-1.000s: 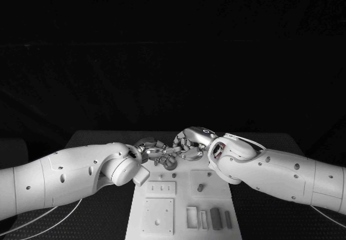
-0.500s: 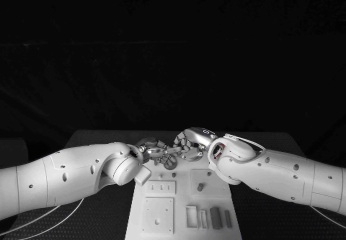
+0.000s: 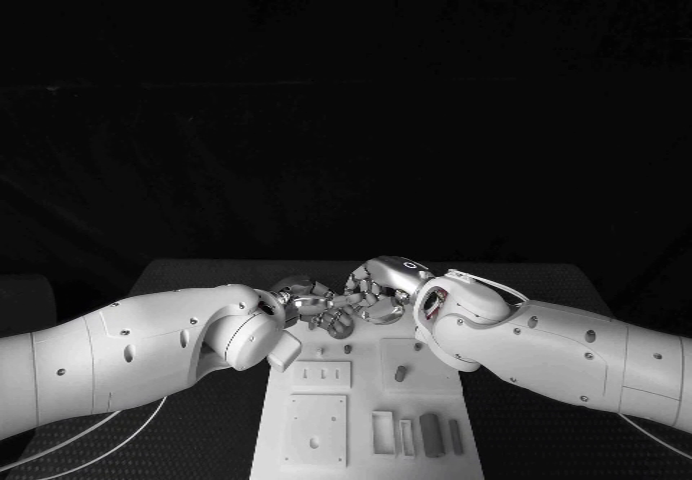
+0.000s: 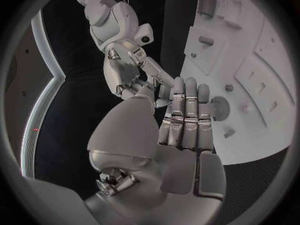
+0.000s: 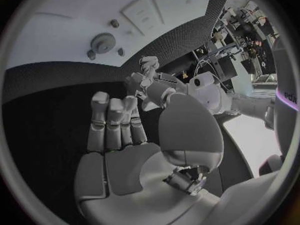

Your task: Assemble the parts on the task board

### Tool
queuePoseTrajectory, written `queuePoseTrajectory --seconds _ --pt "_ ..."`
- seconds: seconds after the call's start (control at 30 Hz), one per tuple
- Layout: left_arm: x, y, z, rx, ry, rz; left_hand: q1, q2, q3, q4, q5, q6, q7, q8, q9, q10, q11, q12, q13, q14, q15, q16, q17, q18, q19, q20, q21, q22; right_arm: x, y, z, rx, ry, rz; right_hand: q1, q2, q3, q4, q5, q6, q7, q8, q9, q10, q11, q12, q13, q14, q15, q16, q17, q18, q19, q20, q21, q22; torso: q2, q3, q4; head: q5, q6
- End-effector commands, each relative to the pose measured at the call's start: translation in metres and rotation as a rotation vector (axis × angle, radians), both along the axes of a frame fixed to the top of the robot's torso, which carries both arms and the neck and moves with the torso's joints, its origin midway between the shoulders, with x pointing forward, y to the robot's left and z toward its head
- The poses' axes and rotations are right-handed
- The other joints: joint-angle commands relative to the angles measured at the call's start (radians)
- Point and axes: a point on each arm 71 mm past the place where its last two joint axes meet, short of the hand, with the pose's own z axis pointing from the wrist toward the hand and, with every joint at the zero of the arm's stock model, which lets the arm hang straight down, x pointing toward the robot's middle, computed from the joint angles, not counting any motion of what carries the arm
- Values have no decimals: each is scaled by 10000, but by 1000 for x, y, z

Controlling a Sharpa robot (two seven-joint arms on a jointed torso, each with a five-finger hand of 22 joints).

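The white task board (image 3: 361, 455) lies in the middle of the table. My left hand (image 3: 307, 300) and right hand (image 3: 378, 288) meet fingertip to fingertip above its far end. In the left wrist view my left hand (image 4: 184, 130) has bent fingers and an empty palm over a round gear (image 4: 220, 107). In the right wrist view my right hand (image 5: 115, 135) is also part closed and empty, off the board, with the gear (image 5: 102, 42) beyond it. A grey peg (image 3: 401, 375) stands mid-board. Grey bars (image 3: 431, 437) lie at the near end.
Small studs (image 3: 348, 350) stand near the board's far end, beside a slotted plate (image 3: 325, 376). A square plate (image 3: 317, 430) and a white frame (image 3: 384, 433) sit at the near end. Both forearms flank the board. Cables (image 3: 87, 435) trail at the near left.
Nothing has clearly moved. Both hands stay together above the board's far end, and the right forearm has shifted only very slightly.
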Motion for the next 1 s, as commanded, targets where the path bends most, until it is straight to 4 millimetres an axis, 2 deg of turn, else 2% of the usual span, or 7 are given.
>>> queuePoseTrajectory --seconds 0.03,0.53,0.6,0.67,0.77,0.83,1.0 --pt "0 -5 4 -252 -66 -153 -186 3 -55 4 -21 -3 44 -42 -12 12 50 -43 15 45 -11 42 18 184 -19 -5 54 112 -5 7 -2 -50 83 365 -52 3 60 -28 -8 540 339 258 711 53 7 -52 -11 67 -32 -27 -15 162 68 -14 36 -9 1 -1 -14 14 -14" --pt "2 -4 3 -196 3 33 74 203 117 -29 22 78 8 -23 -33 58 18 -27 61 62 -32 54 45 197 -28 -26 70 106 -8 10 -3 -23 141 440 -68 -13 96 -48 -8 557 333 255 723 74 1 -58 -11 86 -37 -29 -15 162 86 -24 38 -17 5 5 -3 16 -61" --pt "1 -5 3 -201 10 10 251 243 144 -33 123 167 -26 18 -23 81 5 -15 83 63 -32 59 57 189 -40 -25 81 110 -7 10 -3 -44 159 433 -69 -14 99 -49 -8 558 333 255 724 76 1 -58 -11 87 -38 -29 -15 162 87 -25 38 -18 5 0 -7 11 -55" --pt "1 -5 3 -202 14 3 487 280 171 -44 487 215 -47 37 -18 87 -6 -13 101 58 -31 61 69 180 -61 -23 85 110 -7 10 -4 -55 165 424 -70 -16 101 -50 -8 559 333 255 725 77 1 -59 -12 88 -38 -30 -15 162 89 -26 38 -18 3 -8 -9 3 -61" --pt "1 -4 3 -200 28 -2 757 354 185 -82 757 281 -76 68 -6 98 -24 -7 121 46 -29 59 80 173 -85 -19 87 109 -6 10 -4 -86 188 412 -71 -17 103 -51 -8 559 332 254 725 77 0 -59 -12 88 -38 -30 -15 162 89 -26 38 -18 4 -6 -7 2 -71" --pt "1 -4 3 -203 25 -2 808 366 196 -94 809 296 -83 76 -2 101 -28 -6 123 44 -30 58 80 172 -90 -18 86 108 -6 9 -5 -114 222 403 -71 -17 103 -51 -8 559 332 254 725 77 0 -59 -12 88 -38 -30 -15 162 89 -26 38 -18 4 -2 -7 -1 -73" --pt "1 -3 3 -226 22 -40 1882 490 898 -415 1016 553 -212 192 48 273 -119 81 193 31 -18 50 89 133 -138 2 50 74 -5 8 -6 -166 264 334 -73 -18 105 -52 -8 560 332 254 726 79 0 -60 -12 89 -38 -30 -15 162 90 -27 38 -19 2 -3 -4 -10 -83"
